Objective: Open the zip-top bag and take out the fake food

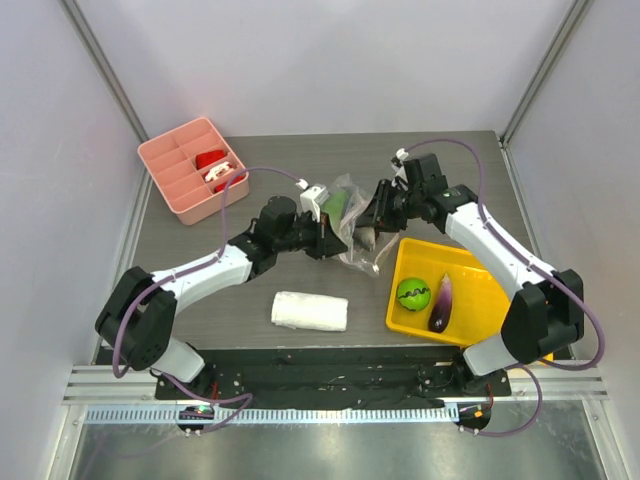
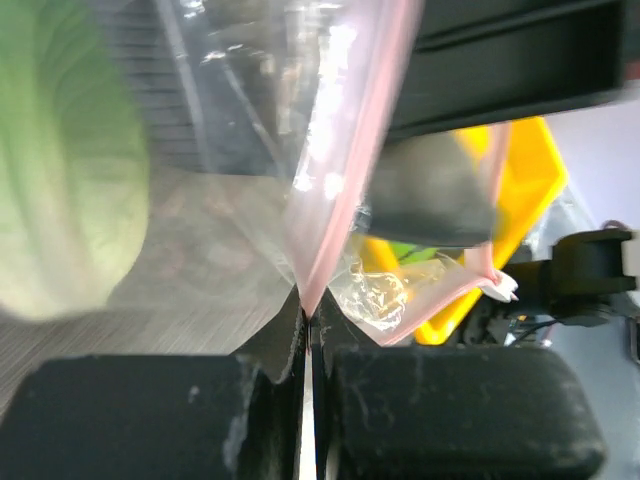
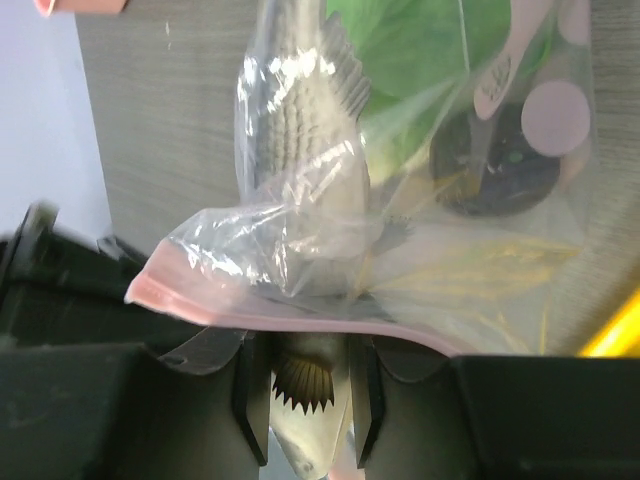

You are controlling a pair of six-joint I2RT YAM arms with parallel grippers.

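The clear zip-top bag (image 1: 358,245) hangs between my two grippers above the table's middle. My left gripper (image 2: 307,312) is shut on its pink zip strip (image 2: 335,170). The pale green cabbage (image 2: 60,170) is in the bag, and it also shows in the top view (image 1: 335,205). My right gripper (image 3: 303,375) is at the bag's mouth, shut on one end of a grey toy fish (image 3: 300,160) whose body lies in the bag. The striped green ball (image 1: 412,293) and the purple eggplant (image 1: 440,303) lie in the yellow tray (image 1: 480,300).
A pink divided box (image 1: 175,170) with red-white items stands at the back left. A folded white towel (image 1: 310,311) lies near the front centre. Walls enclose the table at the left, right and back.
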